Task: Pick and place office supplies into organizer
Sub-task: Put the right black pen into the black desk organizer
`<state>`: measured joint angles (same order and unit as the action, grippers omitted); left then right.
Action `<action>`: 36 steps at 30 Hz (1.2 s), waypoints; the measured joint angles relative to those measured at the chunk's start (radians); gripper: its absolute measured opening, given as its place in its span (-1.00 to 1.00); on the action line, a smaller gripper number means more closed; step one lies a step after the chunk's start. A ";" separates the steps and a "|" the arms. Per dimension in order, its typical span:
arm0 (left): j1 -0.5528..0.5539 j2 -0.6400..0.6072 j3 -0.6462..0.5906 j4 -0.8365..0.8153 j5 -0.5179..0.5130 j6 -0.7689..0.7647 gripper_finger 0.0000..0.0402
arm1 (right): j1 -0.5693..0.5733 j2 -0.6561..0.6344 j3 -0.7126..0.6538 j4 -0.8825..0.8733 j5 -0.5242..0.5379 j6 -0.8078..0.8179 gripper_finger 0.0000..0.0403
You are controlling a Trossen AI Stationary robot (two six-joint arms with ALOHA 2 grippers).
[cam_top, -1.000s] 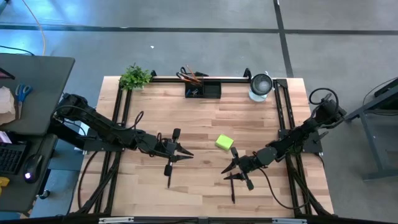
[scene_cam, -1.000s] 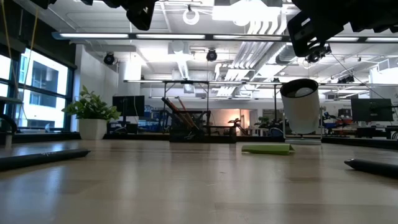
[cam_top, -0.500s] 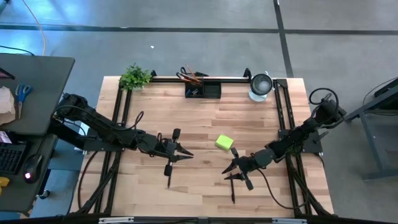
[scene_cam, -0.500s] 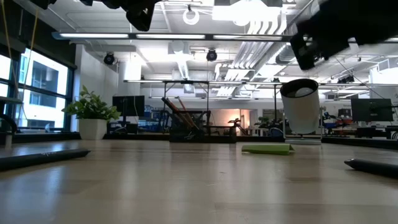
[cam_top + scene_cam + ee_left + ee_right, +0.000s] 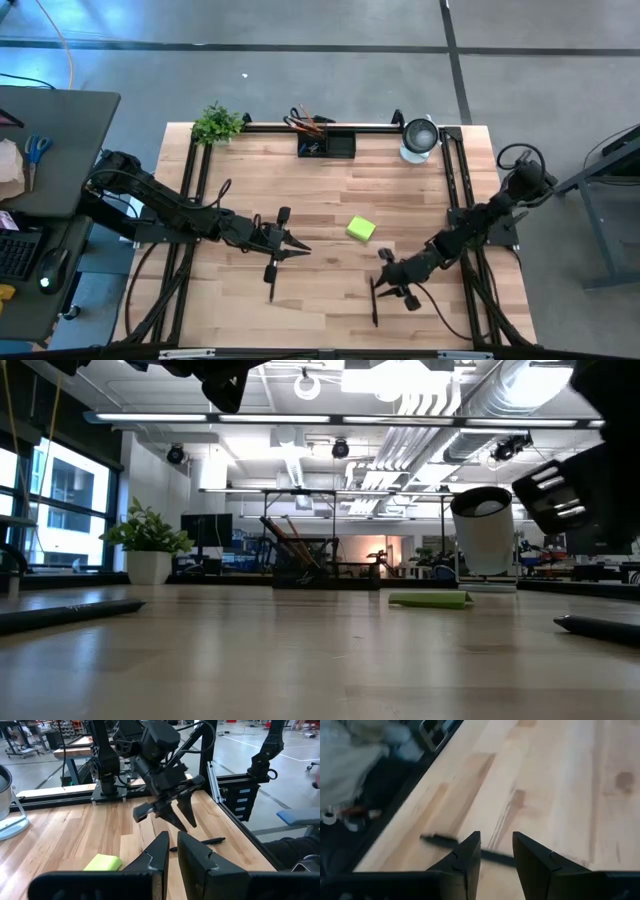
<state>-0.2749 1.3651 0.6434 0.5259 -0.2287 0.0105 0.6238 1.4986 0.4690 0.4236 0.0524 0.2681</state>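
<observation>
From above, the right gripper hangs at about five o'clock on the table, over a black pen, apparently lining up a pick. The left gripper waits at eight o'clock beside a second pen. The sticky-note pad lies centrally, and the organizer sits at twelve o'clock against the far edge, already holding some supplies.

At table level, the pad lies flat in front of the organizer.

The left wrist shows its fingers nearly together, gripping nothing.

The right wrist shows its fingers partly apart, empty, the pen running crosswise from one to the other so they cannot yet straddle it.
</observation>
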 joint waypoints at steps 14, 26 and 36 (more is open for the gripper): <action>0.000 0.000 0.000 -0.006 0.000 -0.012 -0.86 | 0.026 0.000 0.000 -0.051 0.030 -0.226 -0.46; 0.000 0.000 0.000 -0.006 0.000 -0.006 -0.86 | 0.018 0.033 0.001 -0.072 0.027 -0.276 -0.46; 0.000 0.000 0.000 -0.016 0.000 -0.003 -0.86 | 0.005 0.108 0.001 0.012 0.059 -0.353 -0.46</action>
<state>-0.2749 1.3651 0.6434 0.5103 -0.2287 0.0071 0.6285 1.6070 0.4698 0.4352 0.1116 -0.0849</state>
